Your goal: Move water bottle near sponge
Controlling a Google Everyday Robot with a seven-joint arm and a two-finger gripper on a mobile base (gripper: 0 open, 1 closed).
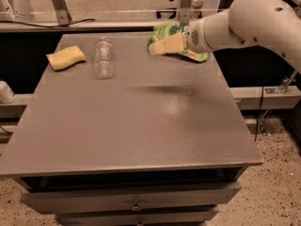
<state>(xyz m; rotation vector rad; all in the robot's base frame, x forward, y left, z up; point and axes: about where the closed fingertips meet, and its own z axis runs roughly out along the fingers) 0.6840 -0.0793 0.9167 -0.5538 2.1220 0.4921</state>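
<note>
Camera view: arm (pixel 254 18) extends leftward, claw (pixel 155 48) by green bag (pixel 165 30).

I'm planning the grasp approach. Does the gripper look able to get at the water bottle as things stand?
Probably yes. The gripper hangs over the table beside the green snack bag, and nothing lies between it and the water bottle. The sponge sits on the bottle's other side, out of the way.

Pale yellow sponge (pixel 66 58), clear water bottle (pixel 104 58), yellowish gripper (pixel 155 49) over green bag (pixel 165 30).
</note>
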